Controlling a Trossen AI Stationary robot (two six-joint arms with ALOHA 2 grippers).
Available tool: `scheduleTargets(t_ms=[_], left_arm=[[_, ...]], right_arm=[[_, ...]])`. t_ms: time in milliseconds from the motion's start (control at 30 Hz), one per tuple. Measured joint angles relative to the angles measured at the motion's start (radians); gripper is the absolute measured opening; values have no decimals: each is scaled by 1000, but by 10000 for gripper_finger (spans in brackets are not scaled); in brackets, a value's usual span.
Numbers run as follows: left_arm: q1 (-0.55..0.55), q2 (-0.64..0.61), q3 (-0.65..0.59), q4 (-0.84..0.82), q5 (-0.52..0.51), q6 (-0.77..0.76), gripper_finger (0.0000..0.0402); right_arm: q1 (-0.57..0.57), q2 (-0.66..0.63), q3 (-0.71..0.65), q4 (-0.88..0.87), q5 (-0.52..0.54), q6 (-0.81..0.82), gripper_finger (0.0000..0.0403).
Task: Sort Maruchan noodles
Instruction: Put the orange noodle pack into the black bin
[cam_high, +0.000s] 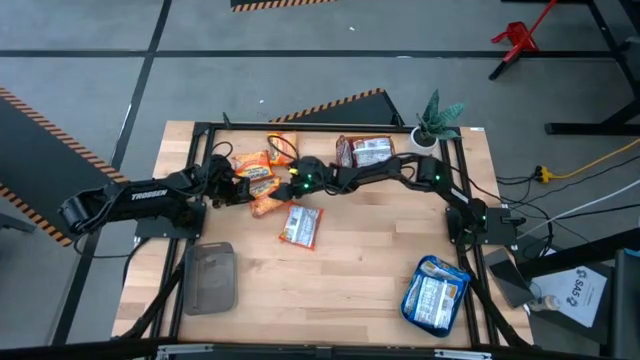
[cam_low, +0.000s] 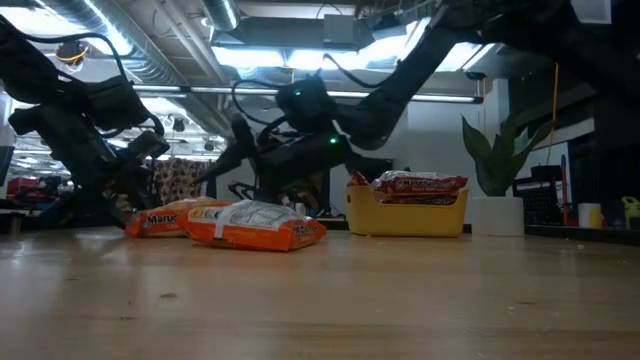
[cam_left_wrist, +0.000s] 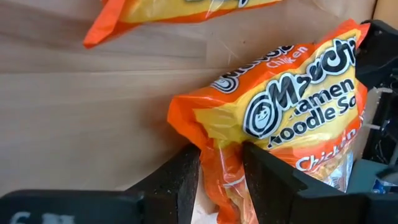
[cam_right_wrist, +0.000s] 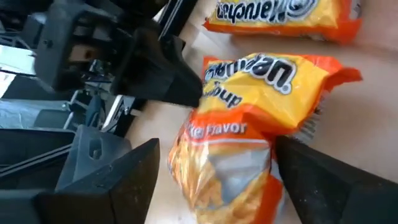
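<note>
Wooden table (cam_high: 360, 260), left gripper (cam_left_wrist: 221, 177) pinching orange packet (cam_left_wrist: 280, 112)

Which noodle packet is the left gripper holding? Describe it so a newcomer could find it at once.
Start at the wooden table's far-left area, where several orange packets cluster. The left gripper is shut on the end of one orange Maruchan chicken ramen packet. Unlike its neighbours, it lies between both grippers, with the right gripper open around it.

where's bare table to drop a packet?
Bare wood between the grey tray and blue packets, below the loose packet. Also right of it. Crowded at the back: orange packets, both end effectors, yellow bowl.
</note>
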Motion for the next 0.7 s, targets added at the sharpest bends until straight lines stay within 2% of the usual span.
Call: scheduleTargets(t_ms=[133,233,700], left_arm=[[0,0,0,3,-2,0,125],[0,0,-2,29,7,-16,125],[0,-4,137,-1,-7,12,125]], right_arm=[[0,12,88,-158,-6,-7,293],[2,12,124,-261,-20,-60,259],[4,12,133,-312,-109,-80,17]])
